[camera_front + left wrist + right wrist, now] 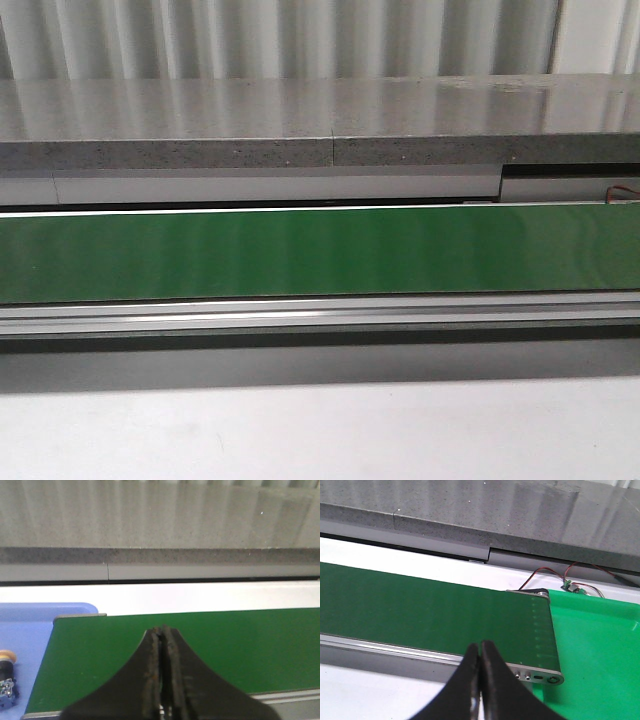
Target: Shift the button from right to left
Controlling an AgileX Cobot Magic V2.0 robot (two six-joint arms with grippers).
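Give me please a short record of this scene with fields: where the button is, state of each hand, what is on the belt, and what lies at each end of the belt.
button: lies in the blue tray at the belt's left end, seen only at the edge of the left wrist view
left hand: shut, empty, over the green conveyor belt
right hand: shut, empty, near the belt's right end
belt: nothing on it in any view
right end: green tray, shown part bare; red and black wires behind it
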